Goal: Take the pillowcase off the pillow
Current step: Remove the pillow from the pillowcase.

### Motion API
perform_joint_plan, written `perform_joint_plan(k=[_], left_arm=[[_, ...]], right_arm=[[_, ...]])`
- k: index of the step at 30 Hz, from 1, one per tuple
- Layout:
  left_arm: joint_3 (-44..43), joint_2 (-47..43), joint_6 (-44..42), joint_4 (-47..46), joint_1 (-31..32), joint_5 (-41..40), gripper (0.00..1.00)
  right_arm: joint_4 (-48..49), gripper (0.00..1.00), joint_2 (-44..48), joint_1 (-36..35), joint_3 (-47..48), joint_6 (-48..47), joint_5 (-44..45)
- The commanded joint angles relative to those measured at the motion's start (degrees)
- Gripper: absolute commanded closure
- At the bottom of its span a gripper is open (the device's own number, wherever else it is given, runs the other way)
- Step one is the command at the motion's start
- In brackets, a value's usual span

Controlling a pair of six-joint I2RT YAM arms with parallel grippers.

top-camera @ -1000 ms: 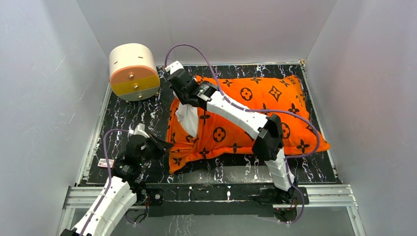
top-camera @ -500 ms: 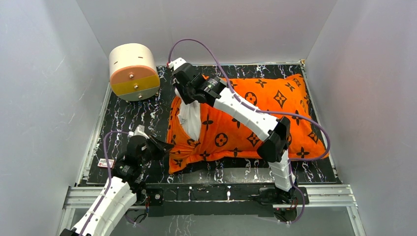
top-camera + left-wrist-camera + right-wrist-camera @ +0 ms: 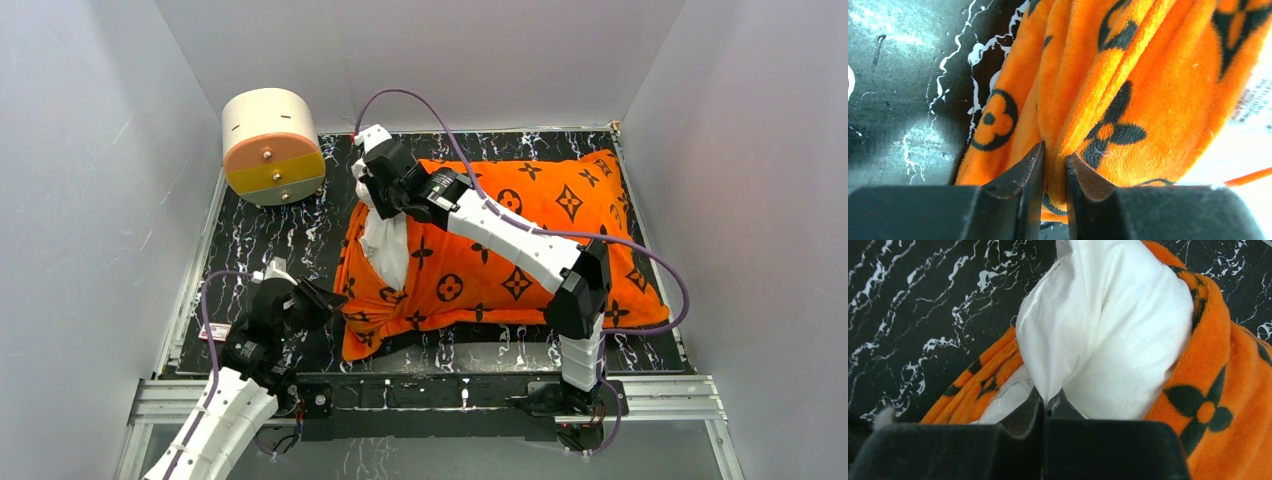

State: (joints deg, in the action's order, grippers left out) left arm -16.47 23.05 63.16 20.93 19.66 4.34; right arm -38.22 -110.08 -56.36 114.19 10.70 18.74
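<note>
The orange pillowcase (image 3: 500,240) with black motifs lies across the black marbled floor, open at its left end. The white pillow (image 3: 385,245) bulges out of that opening. My right gripper (image 3: 372,200) is shut on a pinch of the white pillow (image 3: 1108,325) at the far left end and holds it raised. My left gripper (image 3: 330,298) is slightly open around a fold of the pillowcase (image 3: 1088,95) at its near left corner, low by the floor. Most of the pillow is hidden inside the pillowcase.
A cream-and-orange cylinder (image 3: 270,145) stands at the back left. White walls close in the left, back and right. A metal rail (image 3: 440,385) runs along the near edge. A small red-and-white tag (image 3: 215,332) lies by the left arm.
My right gripper has moved only slightly with the pillow in it, holding up its end. The pillowcase shifted slightly right. My left gripper stays on the near corner.
</note>
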Motion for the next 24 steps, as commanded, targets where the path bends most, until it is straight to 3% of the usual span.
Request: perform_joint_plan(k=[1,4,8,14,24], left_arm=[[-8.60,1.31,-7.29,7.33,-0.15,-0.16,0.72],[-16.86,3.03,-12.05,10.54,-0.15,-0.77,0.41],[-23.15,8.29,-15.88,11.86,-0.10,4.29,0.30],[-23.12,17.30,-17.49,7.22,0.00,15.28,0.29],[-22.64,20.73,-12.46,1.70,1.10,11.46,0.26]], right_arm=[[11.28,1.00,6.75,1.28,-5.37,4.95,1.09],[13.70,1.00,6.04,1.14,-8.75,7.54,0.42],[15.79,1.00,5.24,0.70,-10.94,9.49,-0.03],[16.95,1.00,4.90,-0.05,-11.64,10.29,0.24],[17.29,1.00,5.83,-0.82,-13.78,10.18,0.74]])
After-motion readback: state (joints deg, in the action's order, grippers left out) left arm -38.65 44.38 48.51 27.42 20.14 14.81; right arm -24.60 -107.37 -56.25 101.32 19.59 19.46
